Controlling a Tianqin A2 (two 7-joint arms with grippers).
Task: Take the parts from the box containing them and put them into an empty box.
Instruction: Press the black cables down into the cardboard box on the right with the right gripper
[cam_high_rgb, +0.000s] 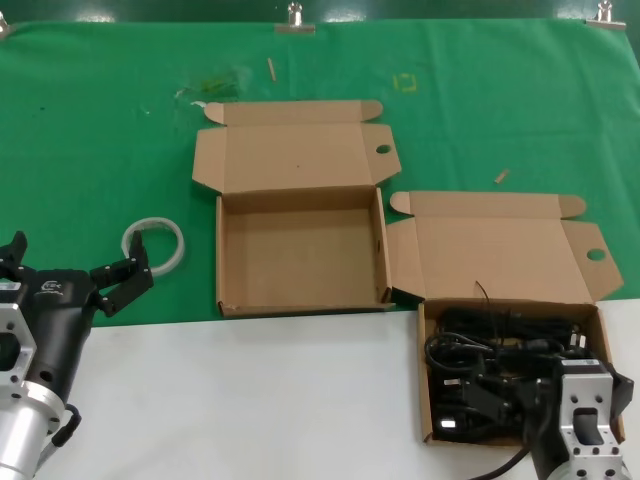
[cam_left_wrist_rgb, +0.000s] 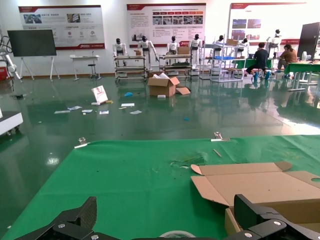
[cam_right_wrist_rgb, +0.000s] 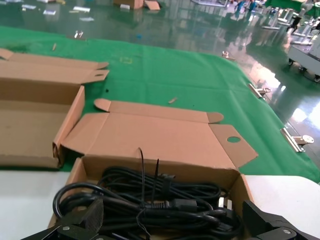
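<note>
The parts, black power cords (cam_high_rgb: 500, 335), lie bundled in the box containing them (cam_high_rgb: 490, 260) at the right front, its lid folded back. My right gripper (cam_high_rgb: 497, 397) hangs open just over the cords (cam_right_wrist_rgb: 165, 195), with one finger on each side of the pile and nothing gripped. That box's lid (cam_right_wrist_rgb: 160, 135) stands behind the cords. The empty box (cam_high_rgb: 300, 250) sits open at the centre and also shows in the right wrist view (cam_right_wrist_rgb: 30, 125) and the left wrist view (cam_left_wrist_rgb: 260, 185). My left gripper (cam_high_rgb: 70, 268) waits open at the front left, holding nothing (cam_left_wrist_rgb: 170, 222).
A white ring (cam_high_rgb: 155, 243) lies on the green mat (cam_high_rgb: 100, 150) just beyond my left gripper, and its edge shows in the left wrist view (cam_left_wrist_rgb: 175, 234). The white table front (cam_high_rgb: 250, 400) runs below both boxes. Metal clips (cam_high_rgb: 295, 20) hold the mat's far edge.
</note>
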